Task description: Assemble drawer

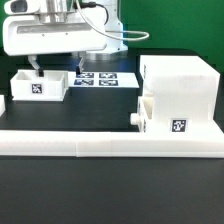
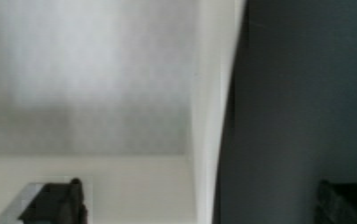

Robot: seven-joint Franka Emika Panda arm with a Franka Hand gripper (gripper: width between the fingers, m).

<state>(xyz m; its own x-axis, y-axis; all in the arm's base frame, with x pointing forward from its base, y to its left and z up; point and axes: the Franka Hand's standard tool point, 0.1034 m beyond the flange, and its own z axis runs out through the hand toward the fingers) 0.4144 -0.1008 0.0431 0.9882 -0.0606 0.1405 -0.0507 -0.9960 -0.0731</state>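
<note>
**Exterior and wrist views, read from the exterior view's left.** Toward the bench [image 1: 100, 110] edge on that side, in the far half, a loose box [image 1: 38, 86] of the drawer sits upright, open top up, with its tag facing the camera. The gripper [image 1: 58, 67] hangs over the box wall nearest mid-bench with its jaws spread wide, one finger above the box's opening and the other above the bench outside it. In the wrist view that wall [image 2: 210, 100] runs between the two fingertips [image 2: 50, 200] with a gap on each side, so nothing is gripped.

Near the far edge at mid-bench lies the marker board [image 1: 105, 78]. Toward the edge at the exterior view's right stands the casing [image 1: 182, 82], with a second box [image 1: 165, 120] in its lower part, its front projecting. The rail [image 1: 110, 146] runs along the near side, almost from edge to edge.

**Judged progress:** one box appears inserted, though perhaps not fully home. The loose box is not yet grasped. It remains to be clamped, lifted, carried to the casing and slid in.
</note>
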